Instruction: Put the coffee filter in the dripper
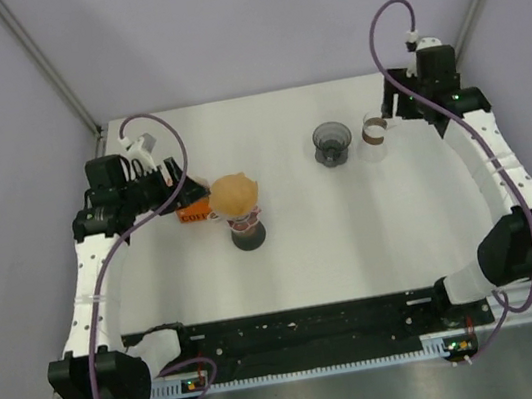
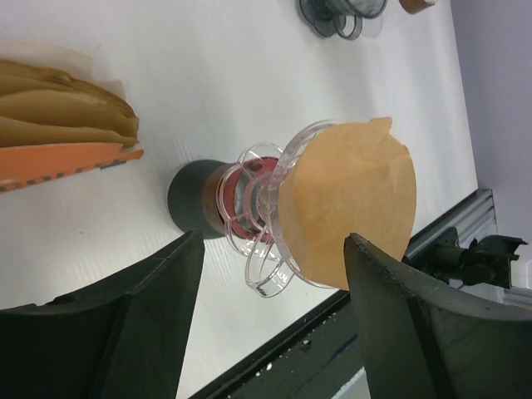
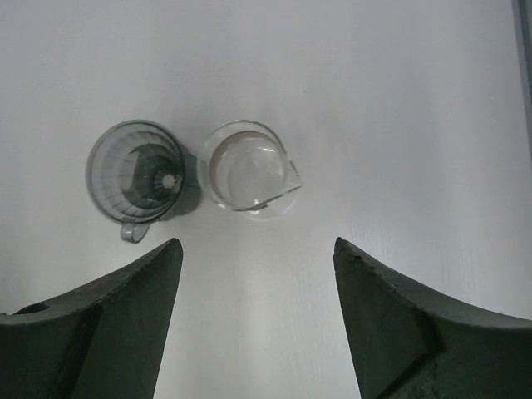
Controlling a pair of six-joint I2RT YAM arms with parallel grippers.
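On the white table, left of centre: one clear dripper standing on a dark round base. One brown paper filter sits in its mouth and stands well proud of the rim. How deep the paper is seated cannot be told.

Just beside it, on the left: an orange pack of spare filters, standing upright.

Left gripper: jaws spread wide, holding nothing, one finger on each side of the dripper and touching neither it nor the paper.

Right gripper: also wide apart and empty, hovering near a grey dripper and a small glass jug, which stand side by side well apart from the work.

Step in hand, as judged: the paper looks placed, so what remains is release and retreat.

Handling notes:
- Draw the left gripper straight back along its own line, with no sideways swing. The dripper is tall on a narrow foot and would likely tip at a nudge.
- Keep the jaws wide until they are past the rim.
- The paper is light and springy, and a brushing finger could lift it out.
- Keep clear of the orange pack on the way out.
- The right arm has no part here.
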